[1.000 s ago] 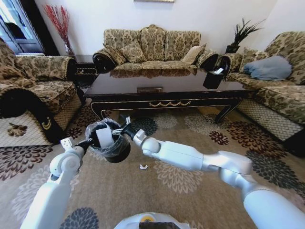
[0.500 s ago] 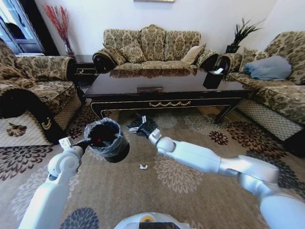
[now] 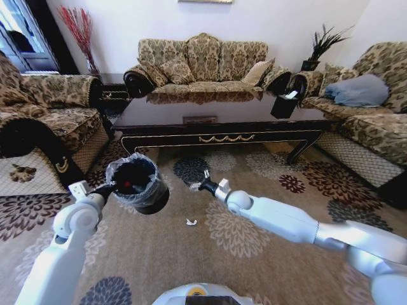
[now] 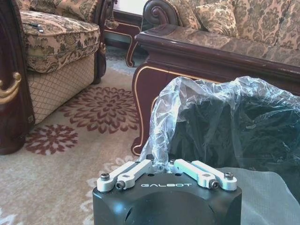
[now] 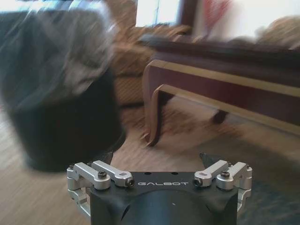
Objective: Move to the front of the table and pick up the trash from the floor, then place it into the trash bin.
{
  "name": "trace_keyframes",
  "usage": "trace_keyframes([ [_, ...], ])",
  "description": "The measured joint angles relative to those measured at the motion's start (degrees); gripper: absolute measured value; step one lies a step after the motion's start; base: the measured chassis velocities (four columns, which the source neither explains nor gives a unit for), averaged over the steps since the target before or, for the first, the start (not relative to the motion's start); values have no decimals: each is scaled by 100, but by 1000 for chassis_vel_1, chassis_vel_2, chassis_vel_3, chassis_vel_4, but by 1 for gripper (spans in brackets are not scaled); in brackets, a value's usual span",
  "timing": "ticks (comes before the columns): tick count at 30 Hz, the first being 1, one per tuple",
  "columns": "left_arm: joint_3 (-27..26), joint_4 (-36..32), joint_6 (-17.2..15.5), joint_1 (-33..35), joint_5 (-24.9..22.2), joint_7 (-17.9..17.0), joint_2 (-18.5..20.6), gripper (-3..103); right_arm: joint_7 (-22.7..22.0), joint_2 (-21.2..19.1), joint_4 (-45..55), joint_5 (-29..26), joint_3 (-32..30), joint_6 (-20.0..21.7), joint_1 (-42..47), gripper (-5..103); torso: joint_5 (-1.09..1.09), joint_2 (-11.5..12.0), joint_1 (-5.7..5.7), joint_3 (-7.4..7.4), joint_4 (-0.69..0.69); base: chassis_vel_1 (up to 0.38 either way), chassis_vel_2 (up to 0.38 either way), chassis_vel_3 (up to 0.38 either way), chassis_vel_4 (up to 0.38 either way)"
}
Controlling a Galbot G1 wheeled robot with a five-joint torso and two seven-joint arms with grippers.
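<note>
Holding the trash bin [image 3: 145, 194] off the carpet at nine o'clock, left gripper [image 3: 109, 189] clenched on its bagged rim, probably to keep its mouth reachable, with right gripper [image 3: 198, 184] splayed, empty, mid-scene, white scrap [image 3: 191, 222] at its six, table [image 3: 222, 130] at twelve.

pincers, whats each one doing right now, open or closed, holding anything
Left pincer: closed on the rim of the trash bin, holding it off the floor.
Right pincer: open, empty, beside the bin.
</note>
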State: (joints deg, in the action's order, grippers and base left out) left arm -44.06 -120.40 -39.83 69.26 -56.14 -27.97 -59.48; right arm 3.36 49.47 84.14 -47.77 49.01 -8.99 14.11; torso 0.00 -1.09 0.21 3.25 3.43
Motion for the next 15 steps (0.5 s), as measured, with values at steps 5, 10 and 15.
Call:
trace_keyframes([
  [5, -108, -9, -8, 39, -4, -12, 43, 3, 1140, 317, -870, 502, 163, -303, 250, 100, 1, 0, 0, 0, -4, 0, 0, 0, 0],
  [10, -51, 39, -8, -43, -9, -7, 87, 3, 1526, 666, -1746, 796, 186, -466, 689, 100, 1, 1, 0, 1, 1, 0, 0, 0, 0],
  [15, -40, 98, -8, -60, -19, 7, 179, 3, 1394, 861, -1984, 818, 223, -432, 970, 100, 0, 0, 0, 1, -2, 0, 0, 0, 0],
])
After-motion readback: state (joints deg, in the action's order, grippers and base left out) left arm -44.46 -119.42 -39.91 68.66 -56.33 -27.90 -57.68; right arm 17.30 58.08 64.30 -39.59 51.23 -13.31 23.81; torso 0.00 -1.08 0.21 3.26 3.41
